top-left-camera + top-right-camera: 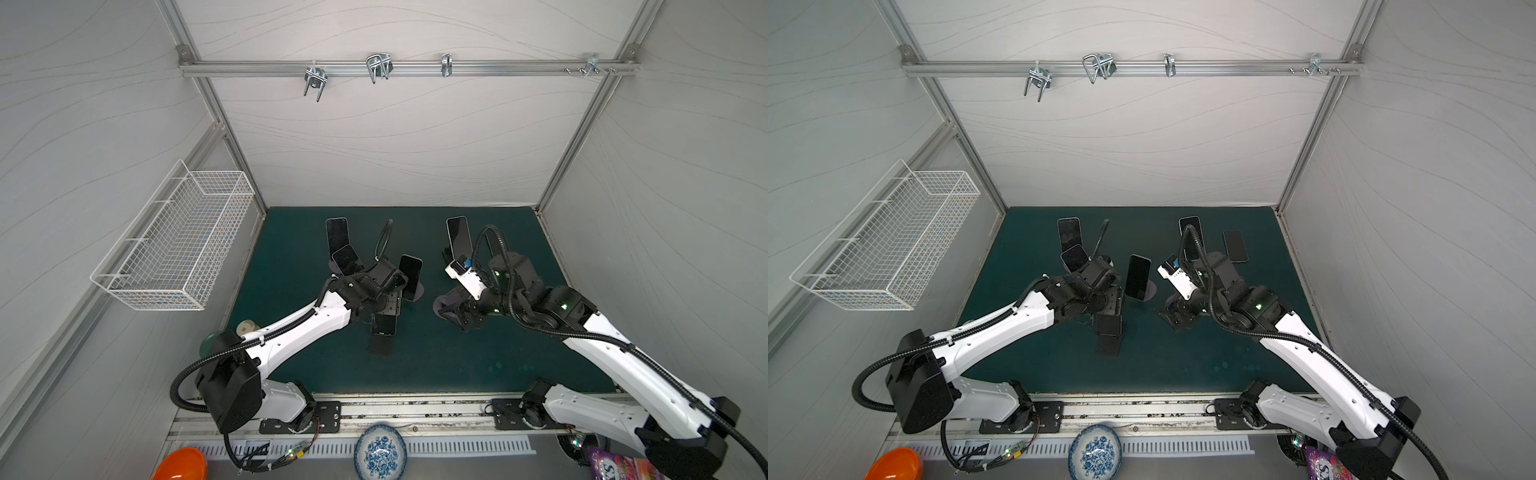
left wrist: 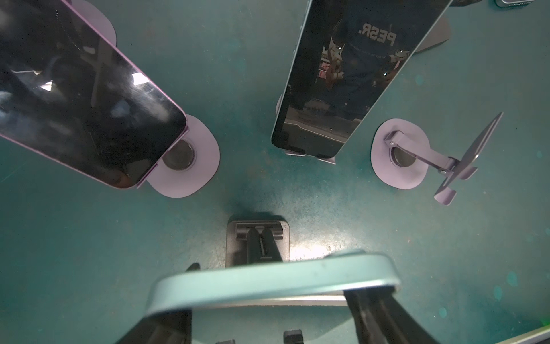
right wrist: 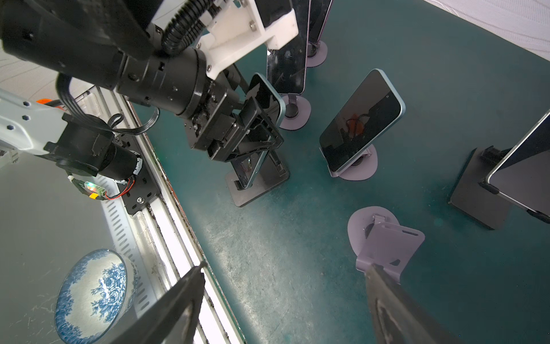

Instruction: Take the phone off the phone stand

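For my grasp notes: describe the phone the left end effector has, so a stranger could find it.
On the dark green mat, go to the stand nearest the robot's side. There the teal-edged, dark-screened phone leans on a black rectangular-based stand, clamped by the left end effector. Its neighbours rest untouched on lilac round-based stands.

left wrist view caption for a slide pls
Left gripper clamped on the mint-green phone at its black rectangular stand, lilac round-based stands beyond.
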